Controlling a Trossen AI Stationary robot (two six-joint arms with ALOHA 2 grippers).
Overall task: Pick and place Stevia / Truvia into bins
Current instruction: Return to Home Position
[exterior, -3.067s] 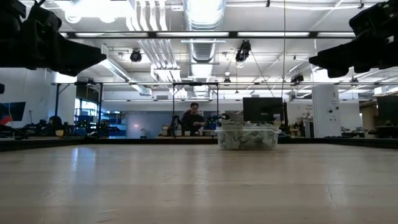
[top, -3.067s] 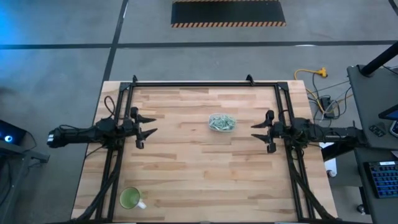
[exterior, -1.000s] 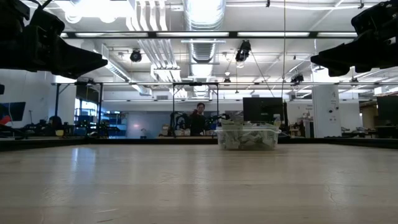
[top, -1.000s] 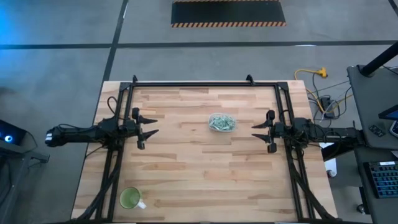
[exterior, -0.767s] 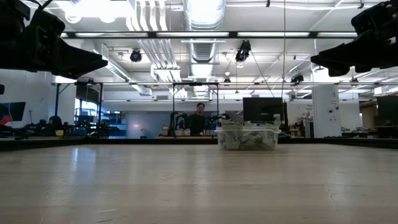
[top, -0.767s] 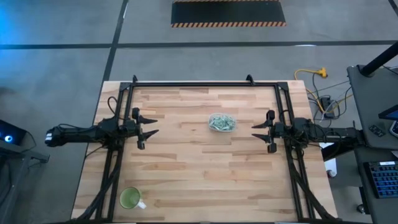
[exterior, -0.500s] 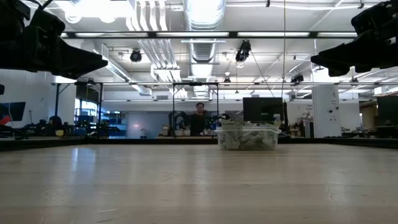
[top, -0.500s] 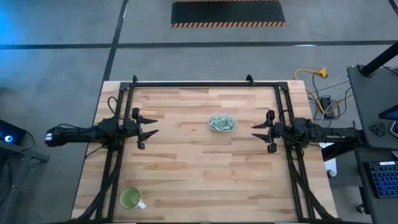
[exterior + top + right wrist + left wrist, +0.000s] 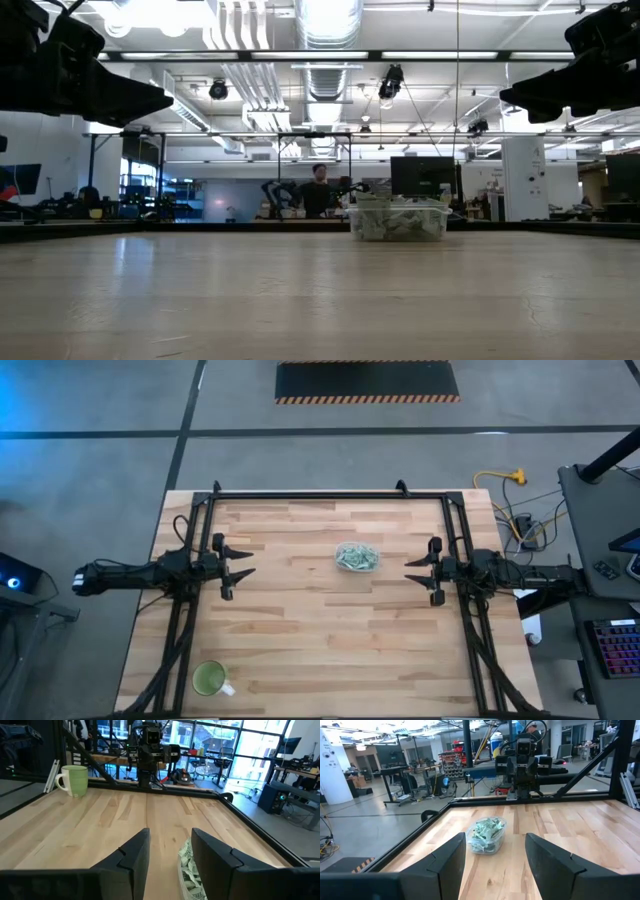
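Centre of table (image 9: 300, 640): clear tub (image 9: 488, 848) heaped with green-white sachets (image 9: 485, 829), print unreadable. Left claw (image 9: 247, 561), right claw (image 9: 408, 571) part open, at sides.

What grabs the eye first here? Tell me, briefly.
A small clear plastic tub heaped with pale green-and-white paper sachets sits on the wooden table between the arms, nearer the right one. The left gripper and right gripper hover open at opposite sides, facing it. A green handled cup stands in a corner on the left arm's side.
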